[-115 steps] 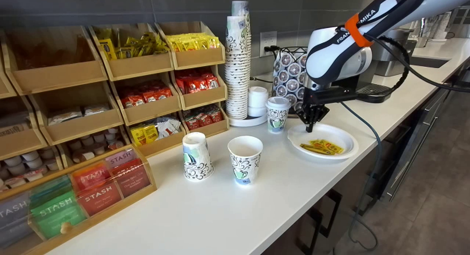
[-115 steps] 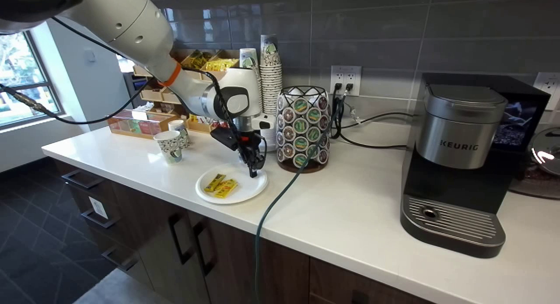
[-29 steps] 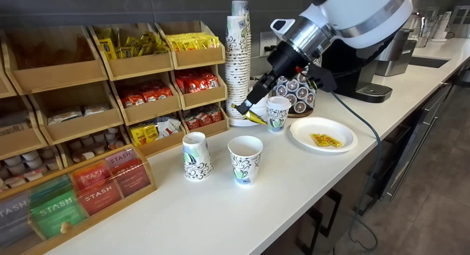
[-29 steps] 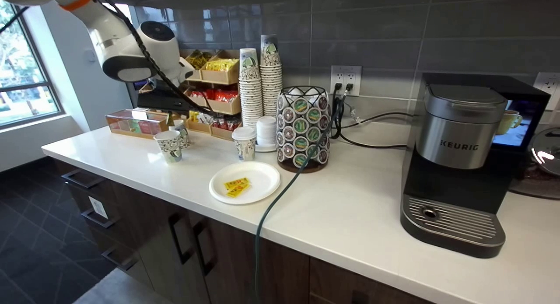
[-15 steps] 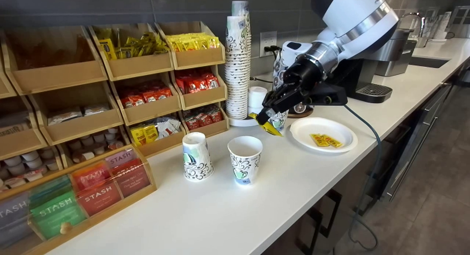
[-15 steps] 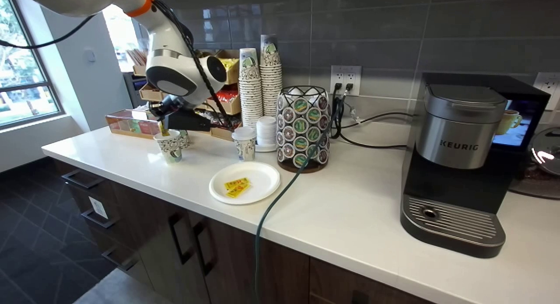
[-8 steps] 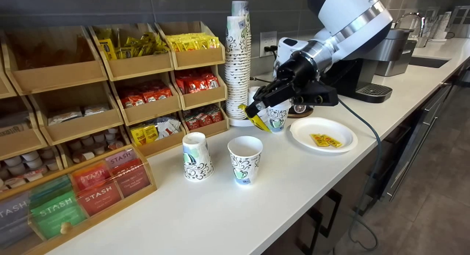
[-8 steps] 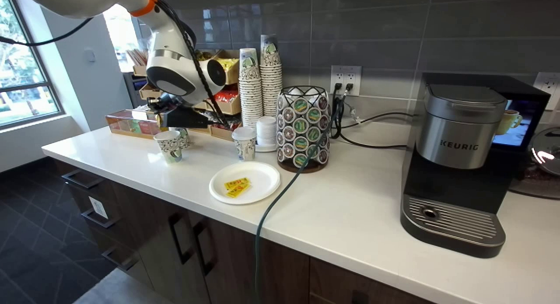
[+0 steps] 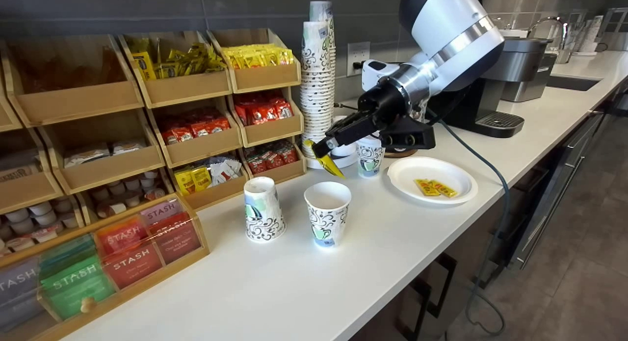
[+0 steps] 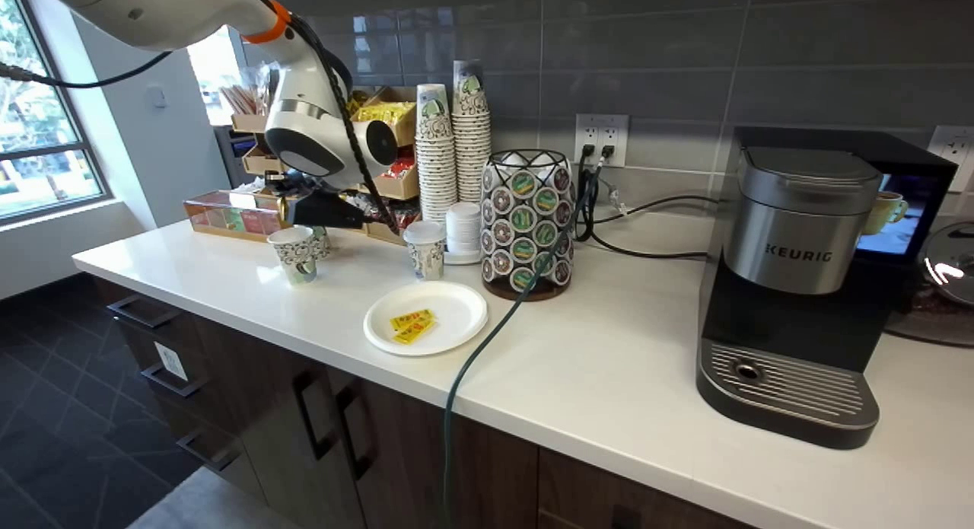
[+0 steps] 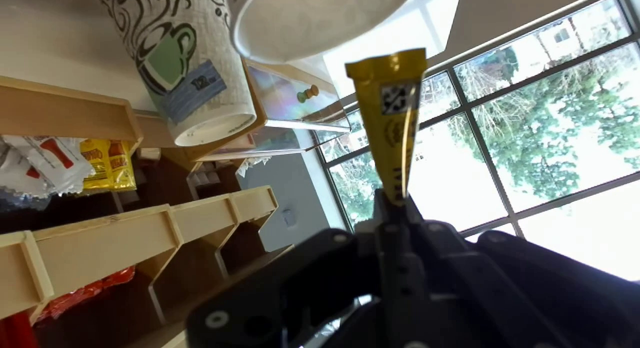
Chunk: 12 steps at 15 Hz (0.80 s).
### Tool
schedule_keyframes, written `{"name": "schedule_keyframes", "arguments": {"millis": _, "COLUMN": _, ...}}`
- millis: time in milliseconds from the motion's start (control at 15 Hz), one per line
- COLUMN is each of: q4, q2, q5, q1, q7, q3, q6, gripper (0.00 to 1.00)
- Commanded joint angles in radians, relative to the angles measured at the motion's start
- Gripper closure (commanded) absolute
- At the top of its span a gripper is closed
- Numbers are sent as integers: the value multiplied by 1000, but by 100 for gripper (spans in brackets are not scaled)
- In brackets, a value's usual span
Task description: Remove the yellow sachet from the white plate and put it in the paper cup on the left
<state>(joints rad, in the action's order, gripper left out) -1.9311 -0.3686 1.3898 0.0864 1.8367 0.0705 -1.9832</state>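
Currently the robot's black jaws are pinched together on a small, flat, bright-yellow sachet (image 11: 390, 122), tilted and poking out past their tips. It hangs near an open, upright, swirl-printed white paper cup (image 9: 327, 218), apart from its rim; whether over the opening I cannot tell. An overturned matching cup (image 9: 265, 211) stands just beside it. Two more yellow sachets (image 9: 427, 188) lie together on the round, shallow white plate (image 9: 409, 171), on the white tabletop (image 9: 274, 282).
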Motion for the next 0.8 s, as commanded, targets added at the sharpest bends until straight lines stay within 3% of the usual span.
{"name": "schedule_keyframes", "arguments": {"millis": 0, "q4": 46, "q2": -58, "q5": 46, "q1": -26, "q7": 15, "q3": -28, "q6": -15, "gripper": 99}}
{"name": "schedule_keyframes", "arguments": {"millis": 133, "q4": 61, "q2": -77, "q5": 41, "q1": -30, "q7": 9, "q3": -33, "q6": -18, "gripper": 99}}
{"name": "schedule_keyframes", "arguments": {"millis": 200, "q4": 68, "q2": -84, "q5": 35, "q1": -31, "q7": 5, "q3": -35, "q6": -13, "gripper": 73}}
{"name": "schedule_keyframes", "arguments": {"millis": 333, "q4": 74, "q2": -91, "q5": 24, "q1": -37, "q7": -1, "q3": -39, "q6": -12, "gripper": 67}}
{"name": "schedule_keyframes", "arguments": {"millis": 733, "q4": 34, "q2": -37, "q5": -4, "q1": -55, "q7": -18, "q3": -51, "q6": -31, "gripper": 20}}
